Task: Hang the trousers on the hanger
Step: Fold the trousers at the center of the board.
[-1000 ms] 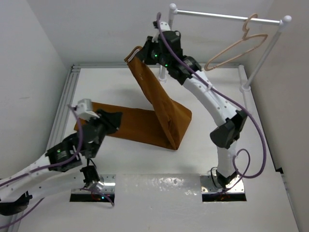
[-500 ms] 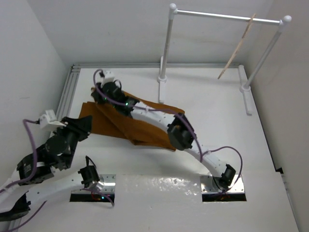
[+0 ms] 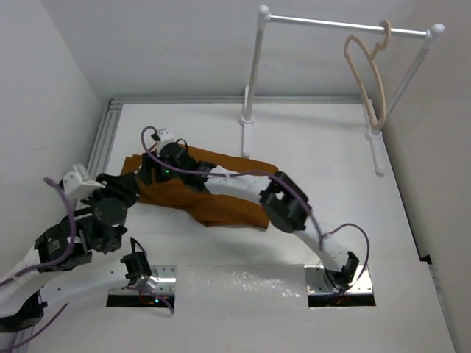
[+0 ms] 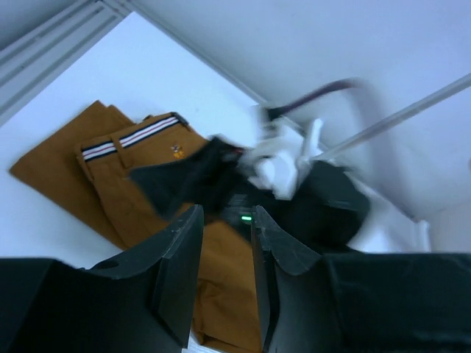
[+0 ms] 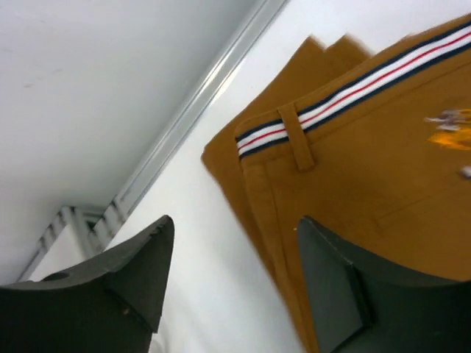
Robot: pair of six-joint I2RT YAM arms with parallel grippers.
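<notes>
Both sets of fingers are holding nothing: the right gripper (image 5: 234,228) is standing spread just above the striped waistband of the trousers (image 5: 368,162), and the left gripper (image 4: 224,217) is seemingly only slightly parted. With the hanger (image 3: 366,73) dangling well beyond both, a shallow one-layer pinch would risk the cloth sliding free mid-carry.

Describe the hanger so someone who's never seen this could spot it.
Find the white clothes rail at the far right of the table. The hanger hangs by its hook near the rail's right end, thin and pale beige, the only thing on the bar.
</notes>
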